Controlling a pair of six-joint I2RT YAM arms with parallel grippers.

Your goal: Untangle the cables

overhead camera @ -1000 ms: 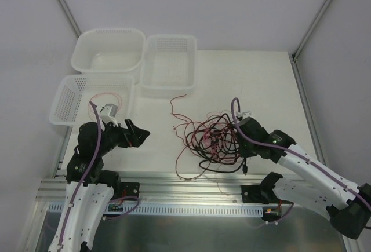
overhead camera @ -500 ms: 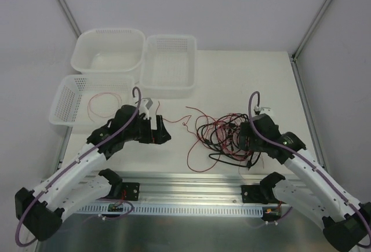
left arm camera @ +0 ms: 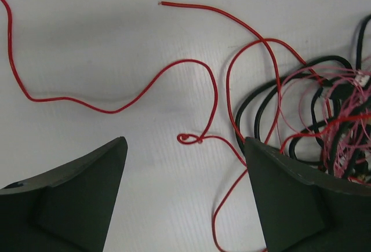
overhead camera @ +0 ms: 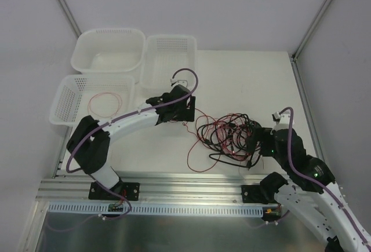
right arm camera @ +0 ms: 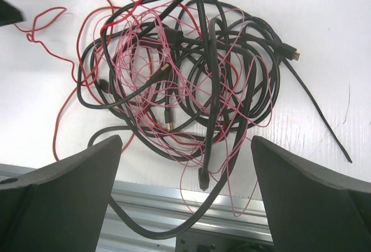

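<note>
The left jaws stand wide and hold nothing. A loose red wire [left arm camera: 145, 84] lies on the white bench [left arm camera: 87, 32] ahead of them and curls into a small loop in the gap between them. The tangle of cables [overhead camera: 229, 135], black and red, lies just ahead of their right-hand finger [left arm camera: 301, 205]. The right jaws are also spread wide and empty above the tangle, whose bulk lies between and ahead of them. One black plug end [right arm camera: 291, 55] reaches out ahead of their right side. A red coil [overhead camera: 104, 102] lies in a basket [overhead camera: 65, 107], well apart from both jaws.
</note>
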